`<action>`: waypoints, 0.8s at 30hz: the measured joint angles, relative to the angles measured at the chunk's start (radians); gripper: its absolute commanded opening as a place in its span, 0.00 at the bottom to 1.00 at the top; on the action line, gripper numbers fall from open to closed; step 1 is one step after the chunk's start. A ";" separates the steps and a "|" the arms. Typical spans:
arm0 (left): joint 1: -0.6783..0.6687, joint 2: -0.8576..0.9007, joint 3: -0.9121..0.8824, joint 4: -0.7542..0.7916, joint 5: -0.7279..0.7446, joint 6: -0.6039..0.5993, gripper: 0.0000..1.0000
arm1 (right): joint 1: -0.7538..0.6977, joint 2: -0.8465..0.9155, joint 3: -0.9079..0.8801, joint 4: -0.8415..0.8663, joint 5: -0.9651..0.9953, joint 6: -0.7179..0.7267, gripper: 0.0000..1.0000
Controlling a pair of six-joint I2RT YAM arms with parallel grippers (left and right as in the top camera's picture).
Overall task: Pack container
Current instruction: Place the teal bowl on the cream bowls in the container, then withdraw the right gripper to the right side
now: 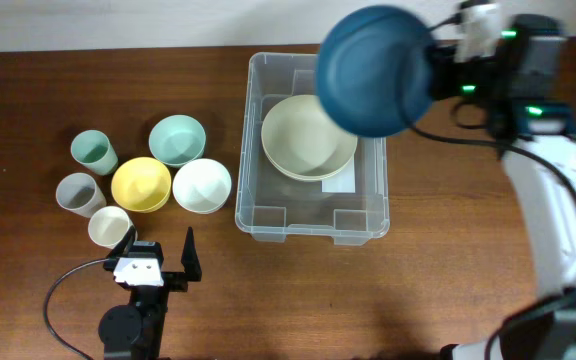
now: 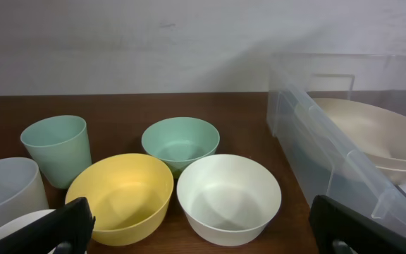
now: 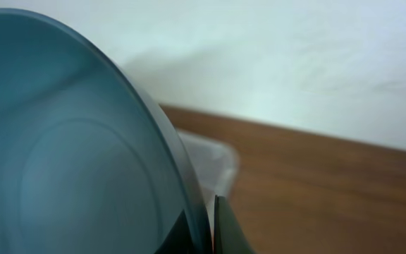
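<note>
Dark blue bowl (image 1: 373,70) raised over the container's (image 1: 253,215) far corner.
Right gripper (image 1: 434,52) pinches its rim, container down to its left; left gripper (image 1: 160,248) gapes fully, empty, small bowls (image 2: 228,197) ahead.

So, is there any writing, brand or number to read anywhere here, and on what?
White label on the base of the container: too small to read, partly under the cream bowl.
Dark blue bowl: no writing shows.
Nothing else bears readable text.

Clustered on wooden table (image 1: 18,90): yellow bowl (image 1: 141,184), white bowl (image 1: 201,186), green bowl (image 1: 176,140) (all seemingly touching), green cup (image 1: 93,151), grey cup (image 1: 79,193), cream cup (image 1: 109,227).
</note>
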 measured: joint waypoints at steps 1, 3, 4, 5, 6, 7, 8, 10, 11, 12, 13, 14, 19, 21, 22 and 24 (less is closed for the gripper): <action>0.000 0.000 0.000 0.000 0.000 0.000 1.00 | 0.034 0.031 0.000 -0.001 0.015 -0.003 0.04; 0.000 0.000 0.000 0.000 0.000 0.000 1.00 | 0.084 0.084 0.000 -0.005 0.032 -0.007 0.04; 0.000 0.000 0.000 0.000 0.000 0.000 1.00 | 0.105 0.107 0.000 -0.006 0.038 -0.010 0.04; 0.000 0.000 0.000 0.000 0.000 0.000 1.00 | 0.129 0.134 0.000 -0.006 0.045 -0.012 0.04; 0.000 0.000 0.000 0.000 0.000 0.000 1.00 | 0.152 0.159 0.000 -0.006 0.050 -0.015 0.12; 0.000 0.000 0.000 0.000 0.000 0.000 1.00 | 0.172 0.179 0.000 -0.006 0.053 -0.018 0.41; 0.000 0.000 0.000 0.000 0.000 0.000 1.00 | 0.188 0.192 0.000 -0.005 0.057 -0.021 0.53; 0.000 0.000 0.000 0.000 0.000 0.000 1.00 | 0.217 0.206 0.000 -0.001 0.077 -0.031 0.56; 0.000 0.000 0.000 0.000 0.000 0.000 1.00 | 0.227 0.207 0.000 0.007 0.090 -0.034 0.57; 0.000 0.000 0.000 0.000 0.000 0.000 1.00 | 0.233 0.206 0.000 0.019 0.104 -0.039 0.59; 0.000 0.000 0.000 0.000 0.000 0.000 1.00 | 0.234 0.204 0.000 0.034 0.119 -0.037 0.61; 0.000 0.000 0.000 0.000 0.000 0.000 1.00 | 0.233 0.203 0.000 0.042 0.136 -0.040 0.61; 0.000 0.000 0.000 0.000 0.000 0.000 1.00 | 0.195 0.189 0.036 0.026 0.214 -0.038 0.85; 0.000 0.000 0.000 0.000 0.000 0.000 1.00 | 0.162 0.174 0.068 0.012 0.261 -0.019 0.97; 0.000 0.000 0.000 0.000 0.000 0.000 1.00 | 0.143 0.165 0.083 0.002 0.281 -0.014 0.99; 0.000 0.000 0.000 0.000 0.000 0.000 1.00 | 0.091 0.140 0.108 -0.016 0.317 -0.005 0.99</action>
